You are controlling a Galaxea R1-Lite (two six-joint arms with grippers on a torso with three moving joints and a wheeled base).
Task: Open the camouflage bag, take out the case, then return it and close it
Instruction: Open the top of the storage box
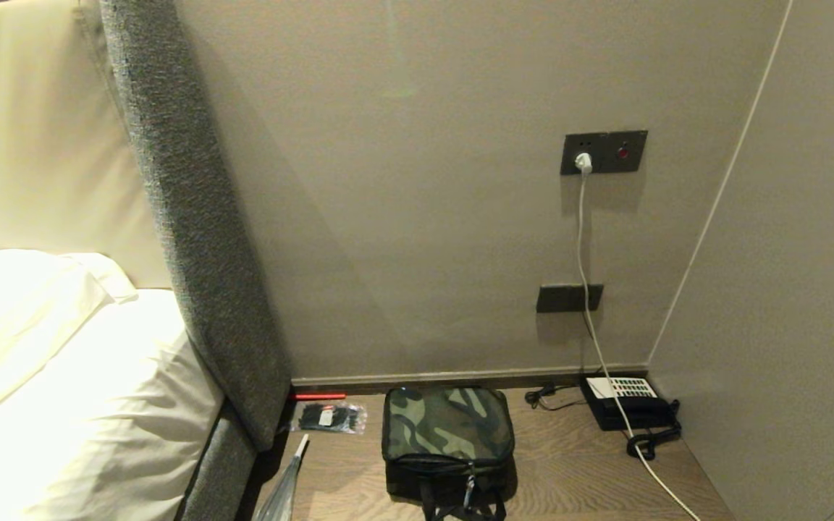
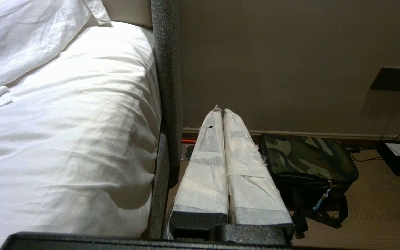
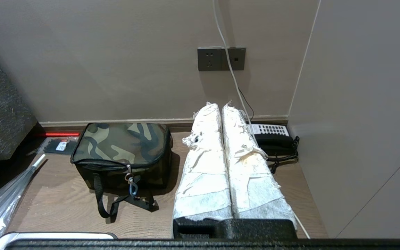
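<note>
On wood nightstand (image 1: 576,470), camo bag (image 1: 448,434) zipped, both hands off it

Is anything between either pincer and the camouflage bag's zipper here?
Nothing visible. The bag sits zipped shut on the wooden top, its zipper pull facing the robot. Both the left pincer and the right pincer hang short of it, shut.

Black telephone (image 1: 627,405), white cable (image 1: 582,239), packet of ties (image 1: 330,417), white pillow (image 1: 33,304)
</note>
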